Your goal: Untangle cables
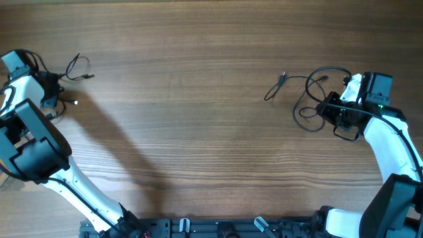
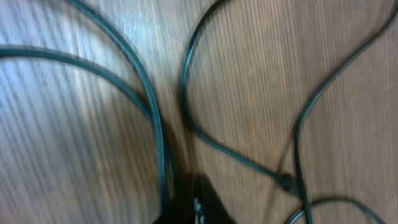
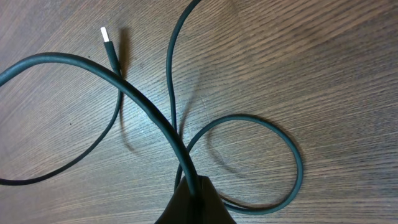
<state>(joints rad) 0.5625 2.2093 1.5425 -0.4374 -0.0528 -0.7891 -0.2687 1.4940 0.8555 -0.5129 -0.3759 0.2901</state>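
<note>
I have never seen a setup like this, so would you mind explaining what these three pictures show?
Two robot arms work at a wooden table. The wide picture looks down from above, with the left arm and the right arm at its sides. The other two pictures come from a camera on each wrist, looking past the fingers. Thin dark cables lie on the wood: a left bunch and a right bunch. The right gripper seems closed on a strand of the right bunch. The left gripper shows only as a blurred dark tip, so its hold is unclear.
</note>
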